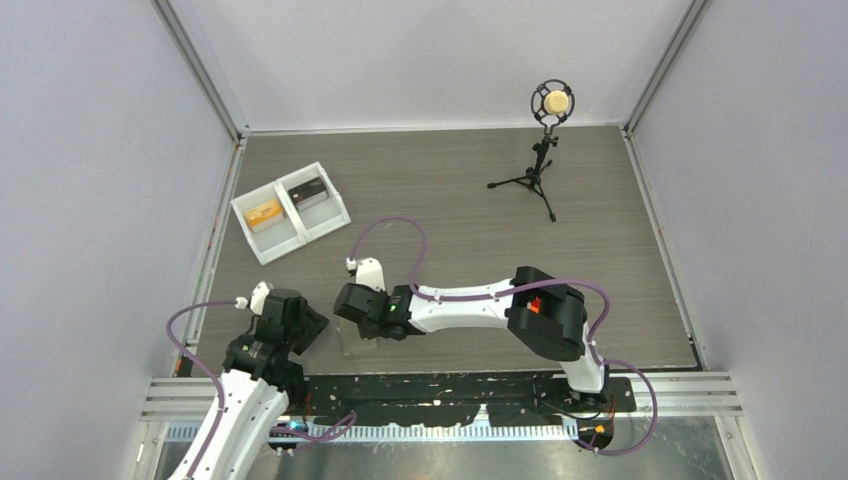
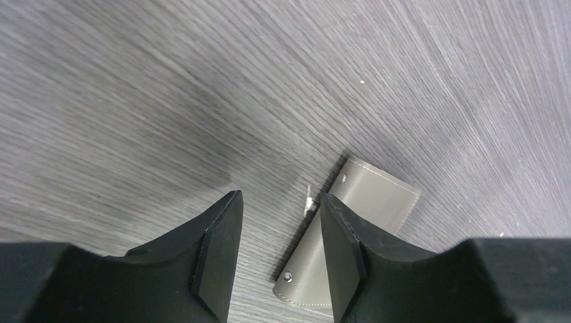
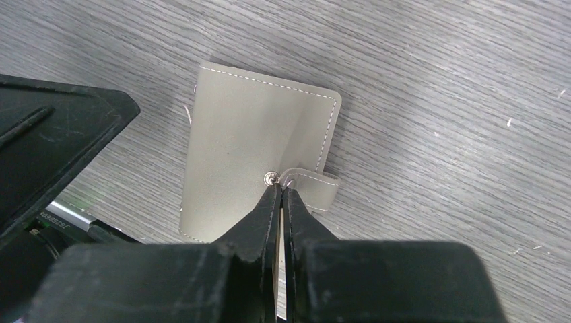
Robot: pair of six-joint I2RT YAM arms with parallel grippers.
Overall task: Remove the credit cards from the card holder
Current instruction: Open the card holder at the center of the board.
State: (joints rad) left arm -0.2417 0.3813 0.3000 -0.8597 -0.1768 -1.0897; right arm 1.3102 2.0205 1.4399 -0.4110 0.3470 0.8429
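The grey card holder [image 3: 256, 134] lies folded on the table, its snap strap [image 3: 313, 185] undone and curled up. My right gripper [image 3: 281, 187] is shut, its tips pinching the strap's end beside the snap stud. In the top view the right gripper [image 1: 352, 305] hides part of the holder. My left gripper [image 2: 279, 202] is open and empty just left of the card holder [image 2: 377, 198], low over the table; it also shows in the top view [image 1: 305, 325]. An orange box [image 1: 264, 212] and a dark box [image 1: 312, 191] lie in separate compartments of the white tray.
The white two-compartment tray [image 1: 290, 240] stands at the back left. A small microphone on a tripod [image 1: 545, 150] stands at the back right. Grey walls close the table on three sides. The left gripper's black body [image 3: 60, 134] sits close to the holder's left edge.
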